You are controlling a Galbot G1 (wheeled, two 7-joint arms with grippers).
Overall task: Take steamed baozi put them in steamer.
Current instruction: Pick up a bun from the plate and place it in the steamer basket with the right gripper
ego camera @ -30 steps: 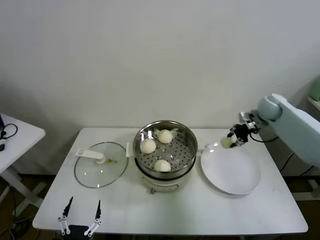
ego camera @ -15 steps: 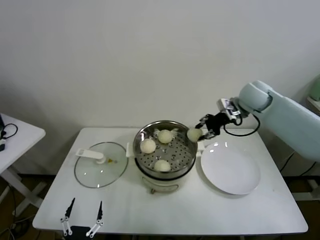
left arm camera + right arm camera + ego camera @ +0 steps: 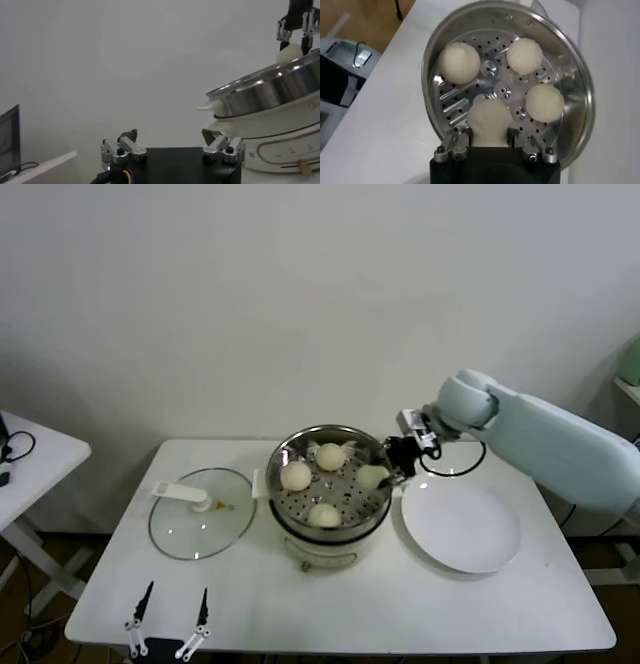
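Baozi, a small cream-white dough bun (image 3: 371,476), gripped by your right tool (image 3: 384,471) over the round stainless-steel steamer (image 3: 283,506); next, lower and release.

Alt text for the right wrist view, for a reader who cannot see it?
The right tool, shut on a steamed baozi, holds it over the steamer. Three more baozi lie on the steamer's perforated floor.

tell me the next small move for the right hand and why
Probably lower a little, then open. The right hand grips the fourth baozi above the steamer, over a bare patch of floor; three buns already sit inside.
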